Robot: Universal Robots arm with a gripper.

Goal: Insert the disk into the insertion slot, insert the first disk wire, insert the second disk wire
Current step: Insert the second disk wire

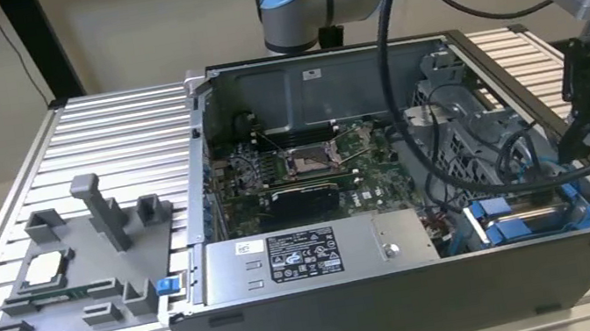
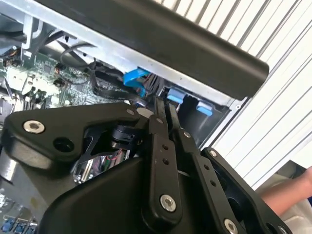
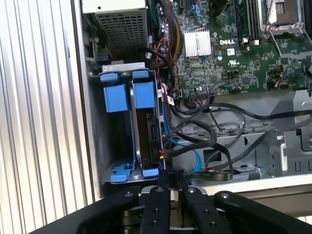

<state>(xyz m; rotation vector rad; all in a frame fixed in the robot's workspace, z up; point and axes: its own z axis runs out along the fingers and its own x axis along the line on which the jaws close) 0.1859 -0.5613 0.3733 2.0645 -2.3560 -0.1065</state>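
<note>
1. The open computer case [image 1: 410, 289] lies on its side in the middle of the exterior view, its motherboard [image 1: 309, 172] showing at frame centre and the grey labelled power-supply box [image 1: 315, 255] in front of it
2. The insertion slot [image 3: 114, 136] sits in the case's corner, left of centre in the first wrist view and lower right in the exterior view; its blue latch tabs [image 3: 111, 95] stand at the upper end
3. The disk [image 3: 146, 131] stands on edge inside that slot, seated in its blue frame, with black and blue cables [image 3: 204, 141] running just beside its inner face
4. The hand [image 3: 170, 183] hangs right above the slot's near end, fingers [image 2: 157, 122] pressed close together; whether they pinch a cable end I cannot tell
5. The case rests on a counter [image 1: 112, 132] of ribbed aluminium slats; a grey fixture [image 1: 81, 270] holding small parts sits at the exterior view's left
6. A plain pale wall [image 1: 130, 23] fills the upper frame, with a dark post at upper left
</note>
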